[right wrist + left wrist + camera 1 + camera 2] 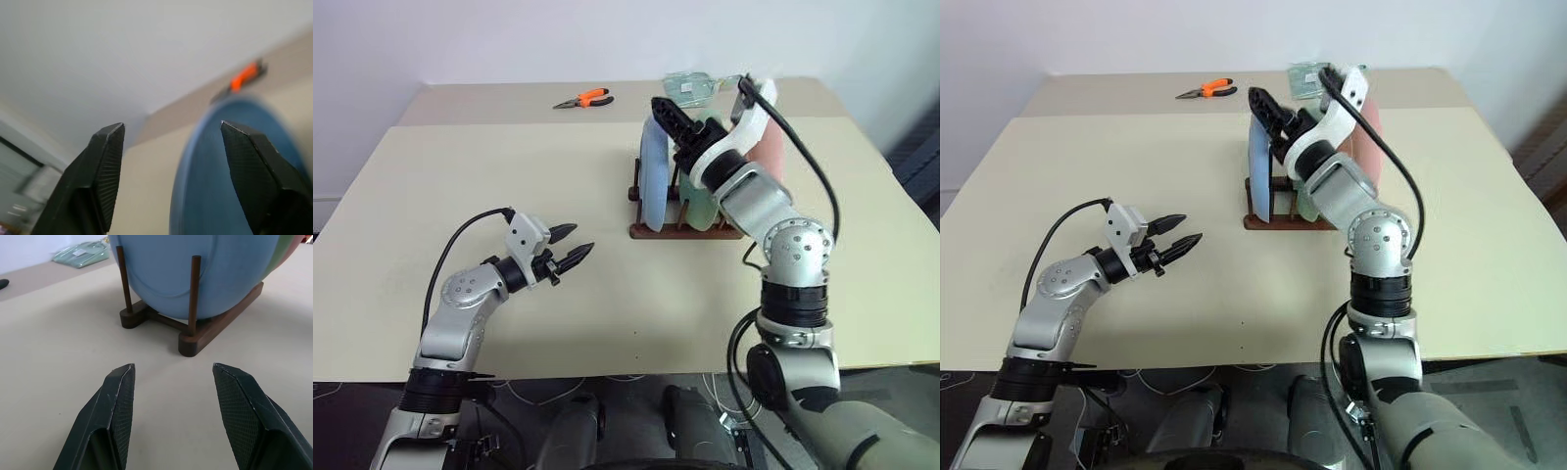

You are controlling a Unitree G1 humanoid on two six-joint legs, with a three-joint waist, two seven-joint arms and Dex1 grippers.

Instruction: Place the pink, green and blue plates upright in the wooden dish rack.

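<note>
The blue plate (653, 176) stands upright at the near-left end of the wooden dish rack (685, 233). The green plate (698, 204) stands to the right of it and the pink plate (771, 147) to the right of that, both partly hidden by my right arm. My right gripper (663, 110) hovers open over the blue plate's top rim (230, 186), with nothing between its fingers. My left gripper (582, 238) is open and empty above the table, left of the rack and pointing at it. In the left wrist view the rack's foot (195, 340) and two pegs stand in front of the blue plate (195, 274).
Orange-handled pliers (584, 99) lie at the table's far side, left of the rack. A greenish plastic packet (690, 86) lies behind the rack. Bare tabletop (509, 166) spreads left of and in front of the rack.
</note>
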